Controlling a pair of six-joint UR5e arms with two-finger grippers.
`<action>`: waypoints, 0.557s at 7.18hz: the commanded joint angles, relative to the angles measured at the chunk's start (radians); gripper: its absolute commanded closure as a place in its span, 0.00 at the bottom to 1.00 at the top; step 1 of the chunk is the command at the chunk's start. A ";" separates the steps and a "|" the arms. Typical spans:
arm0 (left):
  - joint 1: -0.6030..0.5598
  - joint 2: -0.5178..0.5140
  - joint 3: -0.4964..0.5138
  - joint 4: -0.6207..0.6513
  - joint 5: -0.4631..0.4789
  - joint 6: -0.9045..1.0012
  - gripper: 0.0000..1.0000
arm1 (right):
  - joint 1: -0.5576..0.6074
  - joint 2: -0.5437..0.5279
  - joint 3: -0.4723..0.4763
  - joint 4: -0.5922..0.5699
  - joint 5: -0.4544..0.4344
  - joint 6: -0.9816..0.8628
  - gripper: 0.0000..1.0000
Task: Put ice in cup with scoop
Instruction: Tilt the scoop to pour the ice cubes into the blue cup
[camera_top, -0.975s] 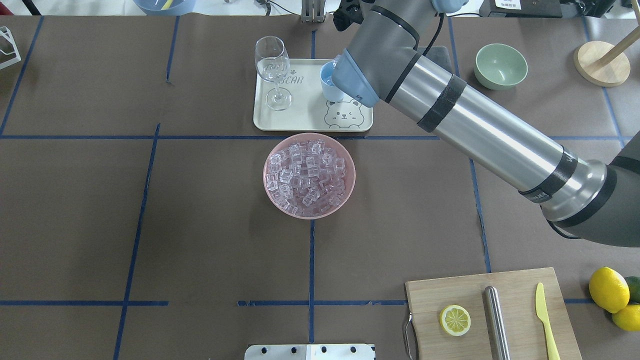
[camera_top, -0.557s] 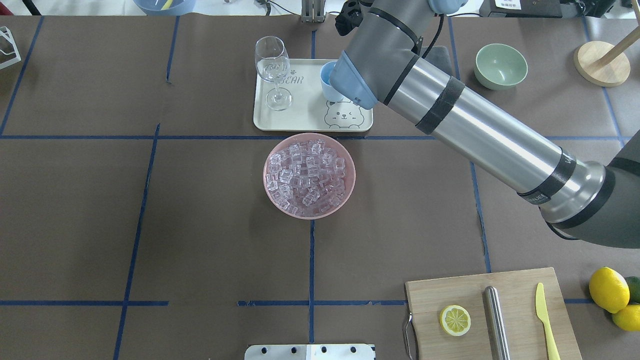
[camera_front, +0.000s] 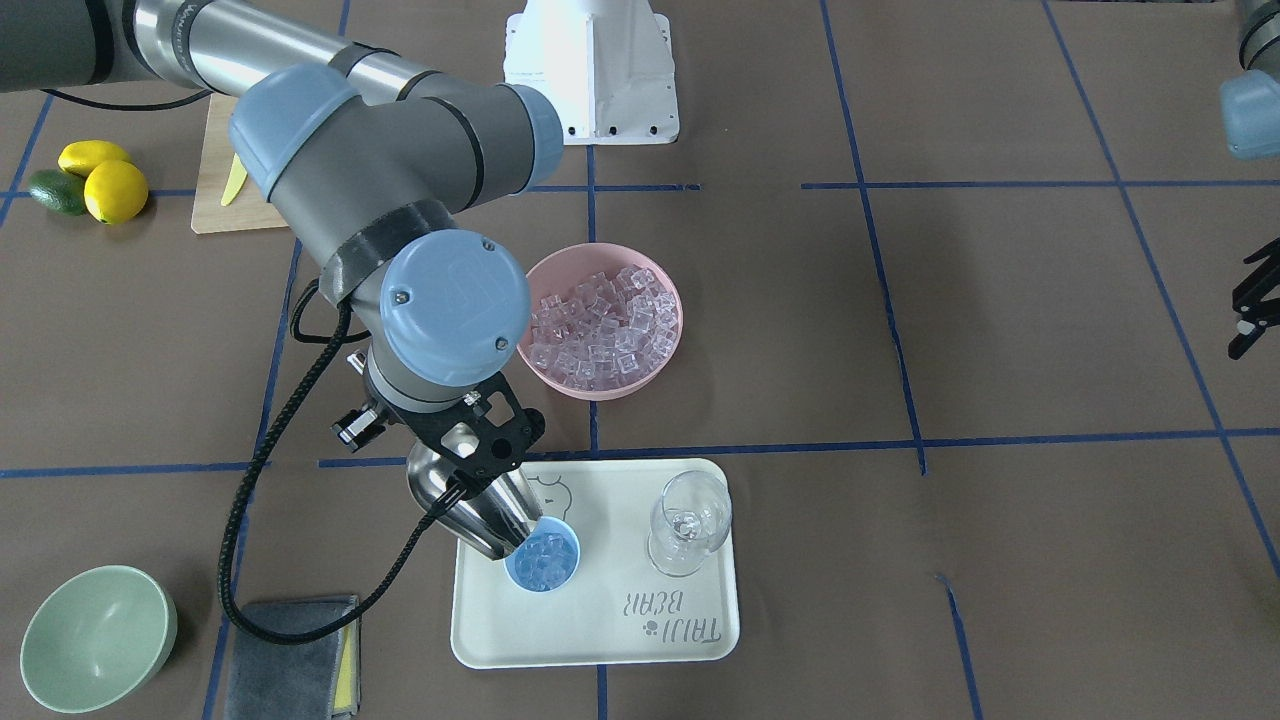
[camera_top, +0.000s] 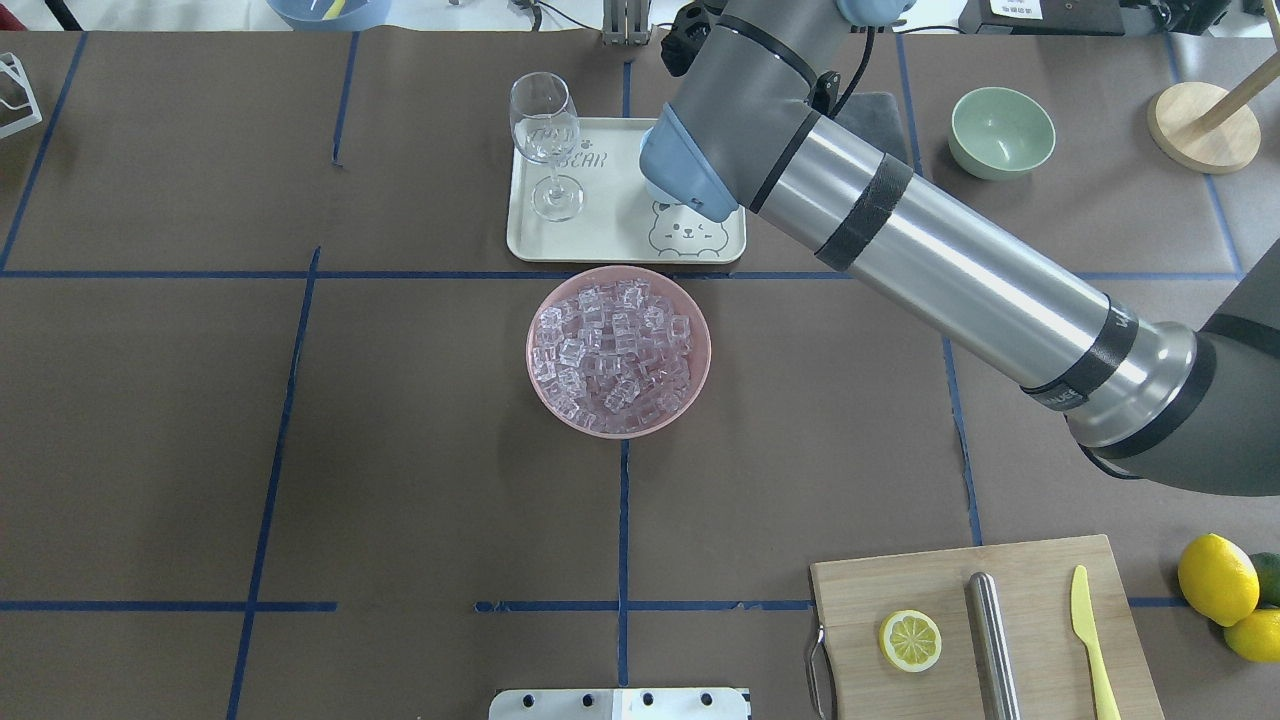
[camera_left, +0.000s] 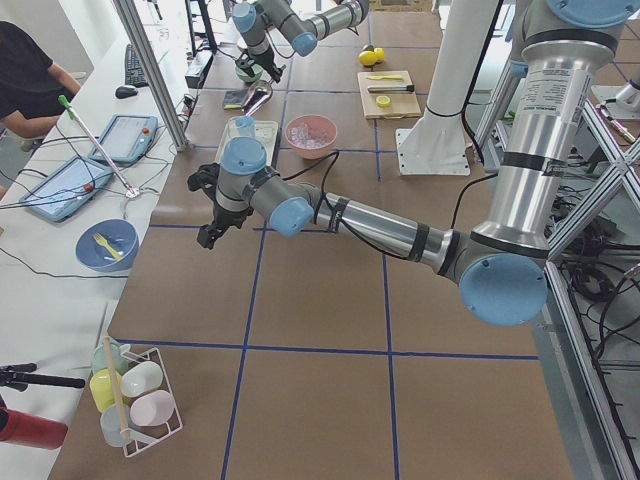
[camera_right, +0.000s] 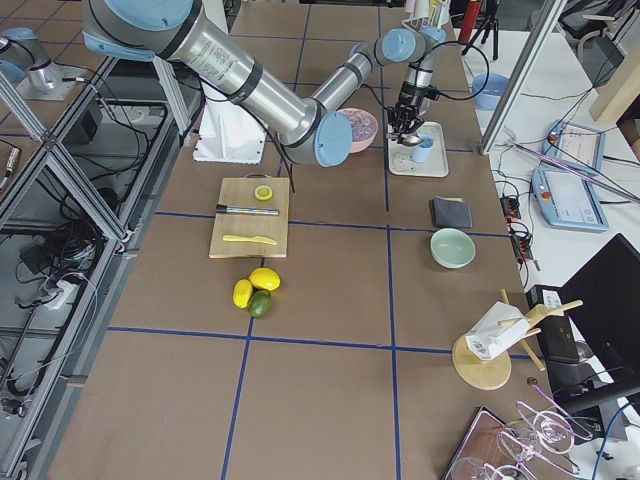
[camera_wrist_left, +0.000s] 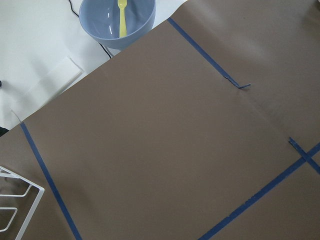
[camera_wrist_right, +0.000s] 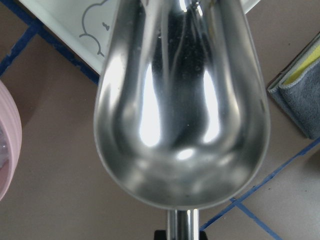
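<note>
My right gripper is shut on the handle of the steel scoop. The scoop tilts down with its mouth at the rim of the light-blue cup on the cream tray. Ice cubes lie in the cup. In the right wrist view the scoop's trough fills the frame and looks empty. The main ice pile sits in a pink bowl in front of the tray. In the overhead view my arm hides the cup. My left gripper hangs far to the left above bare table; its jaws are unclear.
A clear wine glass stands on the tray beside the cup. A pale green bowl and a grey cloth lie to the right of the tray. A cutting board with a lemon slice, steel tube and yellow knife lies at the near right.
My right arm's wrist has shifted left over the tray, so it now covers the cup in the overhead view. The ice bowl and glass have not moved.
</note>
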 joint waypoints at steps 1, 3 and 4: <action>-0.004 0.003 0.000 0.018 0.000 0.000 0.00 | 0.001 -0.006 0.007 0.001 -0.009 0.000 1.00; -0.033 0.003 -0.008 0.134 0.002 0.002 0.00 | 0.058 -0.015 0.004 0.008 -0.003 0.001 1.00; -0.039 0.002 -0.003 0.215 0.002 0.003 0.00 | 0.091 -0.018 0.006 0.011 0.018 0.008 1.00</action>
